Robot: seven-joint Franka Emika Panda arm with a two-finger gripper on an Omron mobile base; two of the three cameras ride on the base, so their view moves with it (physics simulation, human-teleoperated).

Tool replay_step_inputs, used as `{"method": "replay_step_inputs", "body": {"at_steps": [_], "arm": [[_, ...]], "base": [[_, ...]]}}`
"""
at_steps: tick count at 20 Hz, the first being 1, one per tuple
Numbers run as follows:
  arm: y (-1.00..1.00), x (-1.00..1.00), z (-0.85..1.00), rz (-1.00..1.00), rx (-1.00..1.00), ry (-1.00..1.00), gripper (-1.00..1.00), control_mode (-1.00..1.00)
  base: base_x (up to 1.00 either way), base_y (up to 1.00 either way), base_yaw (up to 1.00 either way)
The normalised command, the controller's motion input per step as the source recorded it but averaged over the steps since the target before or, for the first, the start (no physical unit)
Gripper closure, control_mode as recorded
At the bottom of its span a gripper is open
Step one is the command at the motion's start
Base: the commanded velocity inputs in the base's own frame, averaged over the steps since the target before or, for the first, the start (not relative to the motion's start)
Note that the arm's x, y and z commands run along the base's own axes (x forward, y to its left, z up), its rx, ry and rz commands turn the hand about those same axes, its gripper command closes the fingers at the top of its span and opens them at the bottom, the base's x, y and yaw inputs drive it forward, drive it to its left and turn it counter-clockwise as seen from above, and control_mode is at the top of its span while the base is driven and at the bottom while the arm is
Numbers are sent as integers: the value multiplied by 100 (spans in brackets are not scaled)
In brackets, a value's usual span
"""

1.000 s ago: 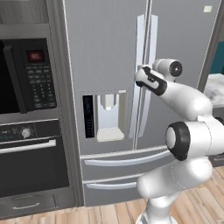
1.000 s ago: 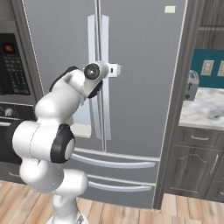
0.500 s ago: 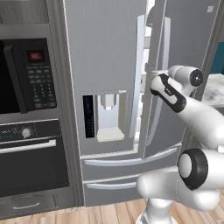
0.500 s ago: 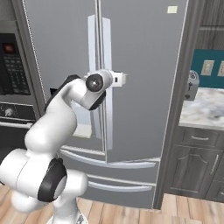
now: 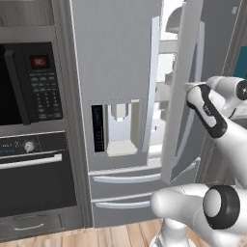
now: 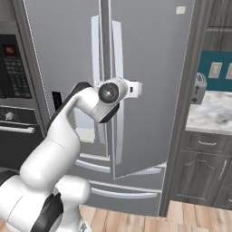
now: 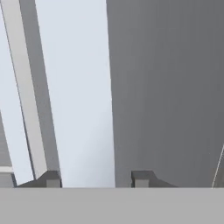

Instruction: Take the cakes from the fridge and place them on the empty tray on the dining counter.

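Fridge (image 5: 116,72) door (image 5: 185,91) looks heavy, stiff, swinging freely; end effector (image 7: 94,178), fingers apart, straddles its slippery edge beside the long handle (image 5: 153,82), the surer hold.

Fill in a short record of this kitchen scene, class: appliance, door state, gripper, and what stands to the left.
appliance: tall grey steel French-door fridge
right door: swung partly open, white shelves showing behind it
left door: shut, with water dispenser
gripper: fingers apart, around the long pale door handle
left of fridge: black built-in microwave above black oven
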Motion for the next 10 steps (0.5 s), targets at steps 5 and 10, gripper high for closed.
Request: {"method": "replay_step_inputs", "body": {"at_steps": [5,10], "arm": [[-85,-77,0,0,0,0,100,-100],[-83,-71,0,0,0,0,100,-100]], "base": [[0,0,0],[0,0,0]]}}
